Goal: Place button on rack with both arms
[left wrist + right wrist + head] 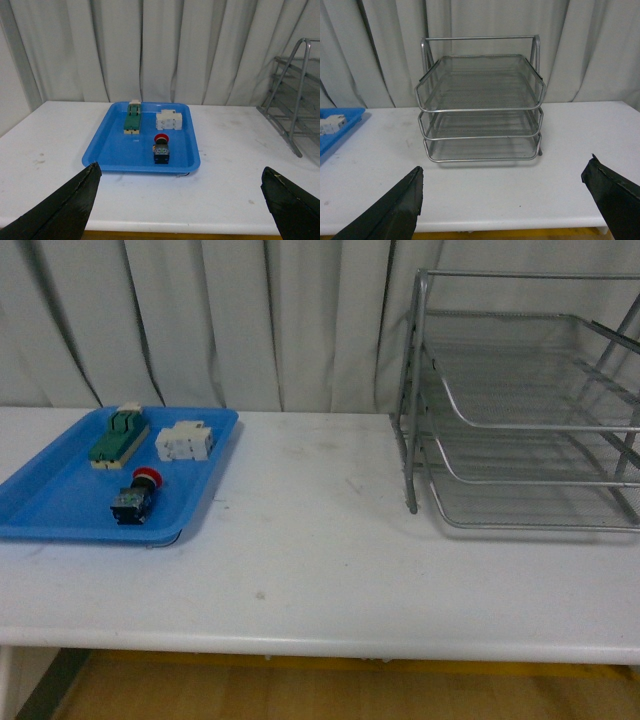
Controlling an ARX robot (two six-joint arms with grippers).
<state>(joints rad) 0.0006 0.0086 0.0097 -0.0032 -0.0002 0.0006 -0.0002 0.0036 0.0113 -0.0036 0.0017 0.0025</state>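
Observation:
The button [135,496], red cap on a black and blue body, lies in the flat blue tray [60,510] at the table's left; it also shows in the left wrist view [161,148]. The silver wire-mesh rack [520,420] stands at the right, and faces the right wrist view [481,107] with its three tiers empty. My left gripper [180,200] is open and empty, near the table's front edge, short of the tray. My right gripper [502,200] is open and empty, in front of the rack. Neither arm shows in the front view.
In the blue tray [110,150] a green and cream switch [118,436] and a white block component [184,442] lie behind the button. A white table [320,560] carries everything. Grey curtains hang behind.

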